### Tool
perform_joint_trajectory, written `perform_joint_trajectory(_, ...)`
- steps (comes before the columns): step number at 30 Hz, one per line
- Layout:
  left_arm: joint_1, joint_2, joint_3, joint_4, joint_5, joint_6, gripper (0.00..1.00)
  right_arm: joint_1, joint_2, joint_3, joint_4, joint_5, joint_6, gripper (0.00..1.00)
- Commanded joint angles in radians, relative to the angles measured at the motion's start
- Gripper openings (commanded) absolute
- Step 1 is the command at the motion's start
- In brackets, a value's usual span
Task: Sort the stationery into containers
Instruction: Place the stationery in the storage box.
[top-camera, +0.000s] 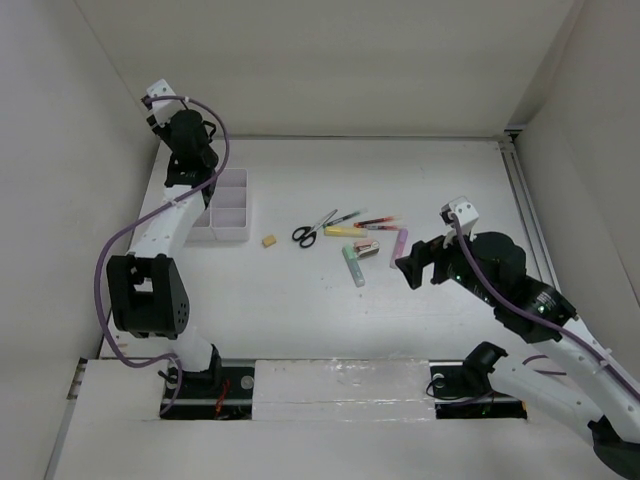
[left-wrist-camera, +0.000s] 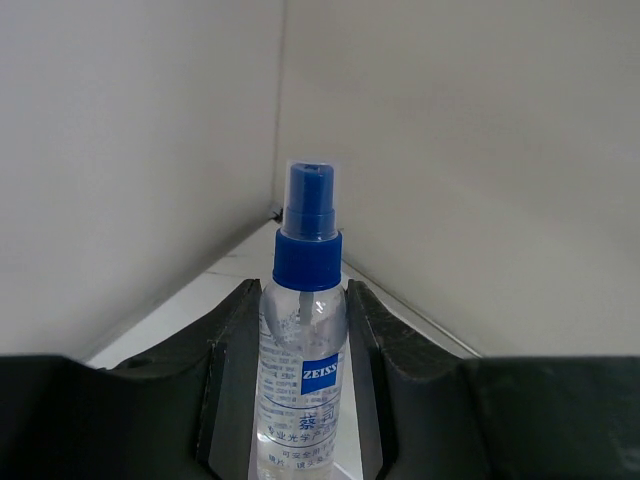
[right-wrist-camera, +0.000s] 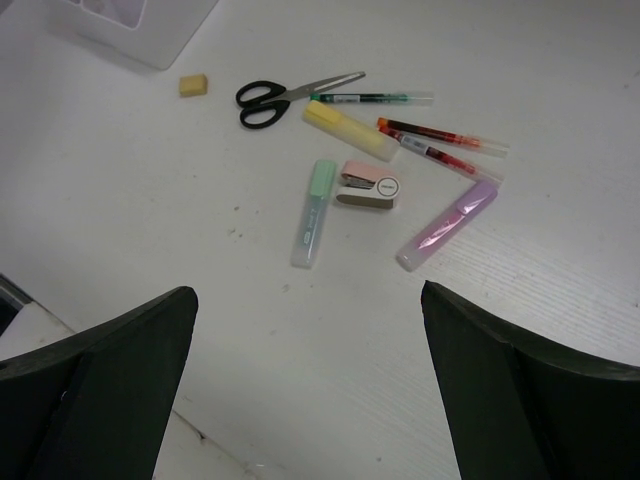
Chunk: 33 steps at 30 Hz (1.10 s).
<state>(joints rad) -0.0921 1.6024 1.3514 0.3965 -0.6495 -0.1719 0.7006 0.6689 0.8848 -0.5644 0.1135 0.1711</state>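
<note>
The white tabletop (top-camera: 400, 320) was the biggest thing you saw. Your left arm (top-camera: 165, 235) reached up to the upper left of the top view, over the far end of the white tray (top-camera: 246, 205). It hid part of the tray there, so you could not see which box was under it.

Your left gripper (left-wrist-camera: 303, 310) held the bottle (left-wrist-camera: 305, 385), with one finger pressed on each side. The bottle stood straight up in the middle of the left wrist view, off the tabletop, near the back corner of the walls.

Here is what could go wrong. The bottle was round and smooth, so I think it could slip or turn if you let go too high. It was tall and thin, so it might tip over, or land on a wall of the tray and fall out.

The bottle was clear with a blue cap and a blue label.

Your right gripper (right-wrist-camera: 307, 300) was wide and held nothing. It hung to the right of the pile in the middle. There lay the black scissors (right-wrist-camera: 285, 95), the pink marker (right-wrist-camera: 447, 225), the green marker (right-wrist-camera: 315, 212), the yellow marker (right-wrist-camera: 348, 131), thin pens (right-wrist-camera: 440, 135), and a small pink and white block (right-wrist-camera: 367, 186). The tiny tan eraser (right-wrist-camera: 193, 85) lay alone, between the scissors and the tray.
</note>
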Motion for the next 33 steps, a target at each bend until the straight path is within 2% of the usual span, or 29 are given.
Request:
perform_joint_trajectory(1,0.005,-0.007,-0.044,0.178,-0.002,0.064,0.00,-0.006,0.004,0.000,0.061,-0.029,0.004,1.00)
perform_joint_trajectory(6,0.066,0.063,-0.044,0.165,-0.002,0.018,0.00,-0.006,0.005,0.000,0.070,-0.049,0.004,1.00)
perform_joint_trajectory(20,0.066,0.137,-0.103,0.211,-0.082,-0.064,0.00,0.004,0.014,-0.018,0.070,-0.058,0.004,1.00)
perform_joint_trajectory(33,0.066,0.145,-0.198,0.254,-0.177,-0.219,0.00,0.004,0.023,-0.018,0.070,-0.058,-0.005,1.00)
